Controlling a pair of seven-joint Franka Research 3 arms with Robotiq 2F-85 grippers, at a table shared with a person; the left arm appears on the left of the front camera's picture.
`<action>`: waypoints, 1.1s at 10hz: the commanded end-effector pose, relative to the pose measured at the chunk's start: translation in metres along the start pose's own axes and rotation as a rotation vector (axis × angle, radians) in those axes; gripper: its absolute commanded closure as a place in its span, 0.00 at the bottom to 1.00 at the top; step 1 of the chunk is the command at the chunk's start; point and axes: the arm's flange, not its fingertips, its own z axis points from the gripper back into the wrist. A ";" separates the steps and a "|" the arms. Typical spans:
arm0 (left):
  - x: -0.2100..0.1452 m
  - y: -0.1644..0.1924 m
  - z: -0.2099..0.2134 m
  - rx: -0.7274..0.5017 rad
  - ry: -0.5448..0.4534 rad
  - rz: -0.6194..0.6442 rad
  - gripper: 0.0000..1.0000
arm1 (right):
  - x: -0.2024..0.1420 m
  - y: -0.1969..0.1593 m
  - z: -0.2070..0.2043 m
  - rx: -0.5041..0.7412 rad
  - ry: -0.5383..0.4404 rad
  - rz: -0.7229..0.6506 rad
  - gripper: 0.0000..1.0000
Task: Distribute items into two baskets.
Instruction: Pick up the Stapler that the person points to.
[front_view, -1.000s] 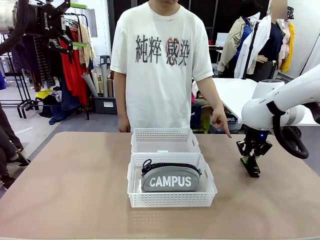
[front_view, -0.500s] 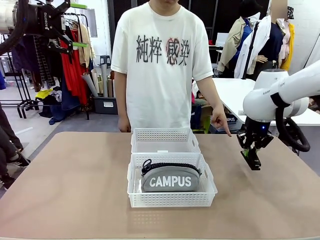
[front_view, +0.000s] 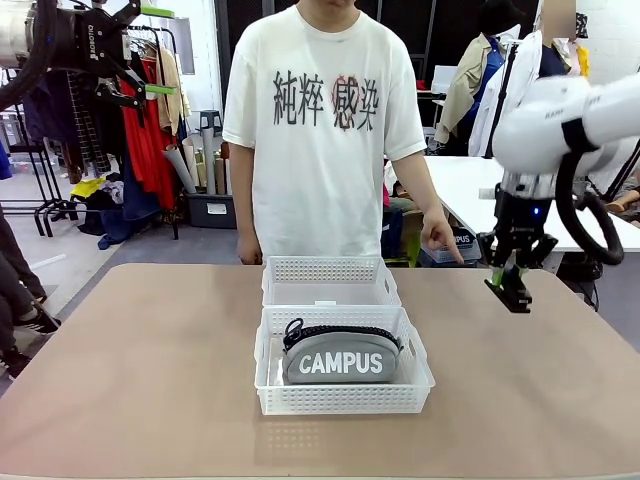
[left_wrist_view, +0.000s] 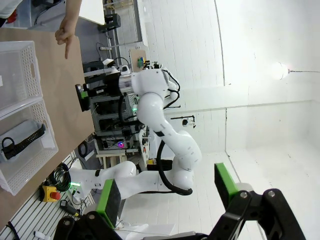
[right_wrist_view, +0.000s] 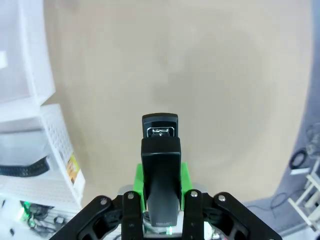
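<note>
Left gripper (front_view: 163, 50) is up high at the far left, off the table (front_view: 150, 380). Jaws are spread wide, green pads (left_wrist_view: 109, 197) well apart, nothing between them.

Two white baskets are mid-table, touching end to end in a line running toward the person. Near basket (front_view: 345, 400) has the grey CAMPUS pouch (front_view: 340, 362) standing upright in it, lettering facing the camera, black zipper on top. Far basket (front_view: 330, 270) butts against it on the person's side.

Person's hand (front_view: 437, 238) hangs just past the far table edge, right of the far basket, index finger pointing down.

Right gripper (front_view: 512, 285) is on the right side, well apart from both baskets, fingers pointing down. Jaws are clamped on the black stapler (front_view: 516, 293). In the wrist view the stapler (right_wrist_view: 160, 165) sits between the green pads (right_wrist_view: 137, 180), its nose sticking out past the fingertips, clear of the tabletop below.
</note>
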 end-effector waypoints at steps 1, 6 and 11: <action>-0.002 -0.003 0.001 -0.009 0.002 0.005 0.00 | 0.003 0.021 0.053 0.007 0.031 -0.023 1.00; -0.002 -0.003 0.001 -0.009 0.002 0.005 0.00 | -0.012 0.060 0.148 0.028 -0.062 -0.015 1.00; -0.002 -0.003 0.001 -0.009 0.002 0.005 0.00 | -0.019 0.062 0.209 0.087 -0.153 -0.046 1.00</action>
